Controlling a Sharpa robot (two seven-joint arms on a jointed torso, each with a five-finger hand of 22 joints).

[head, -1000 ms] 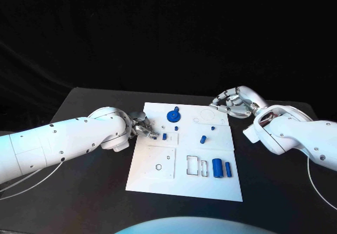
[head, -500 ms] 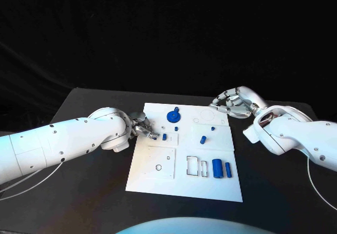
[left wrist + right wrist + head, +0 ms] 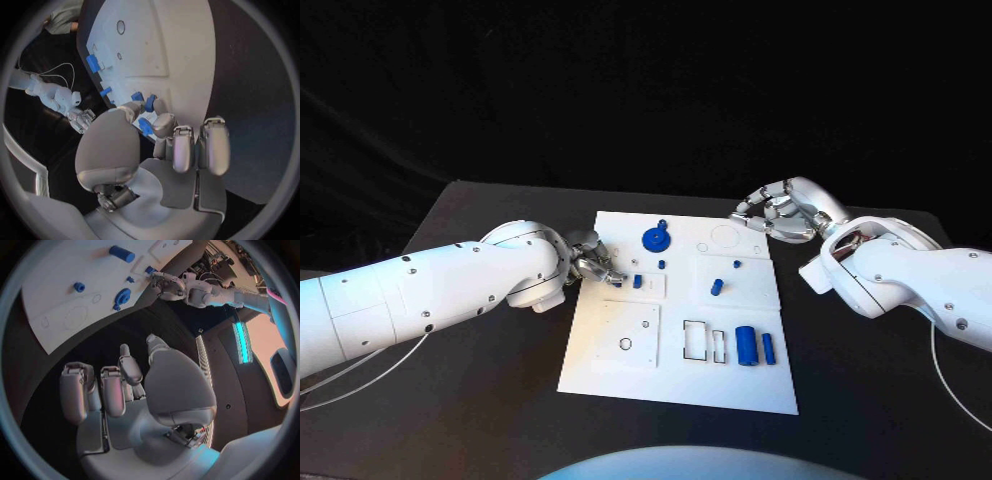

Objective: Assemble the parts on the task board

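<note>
Here, in the head view, we are keeping our left hand [image 3: 593,263] at the task board's [image 3: 610,372] left edge, just beside a small blue part [image 3: 636,281]. In the left wrist view we are pinching another blue part [image 3: 145,125] for seating. In the right wrist view our right hand [image 3: 134,385] is idling off the board, curled, empty.
</note>
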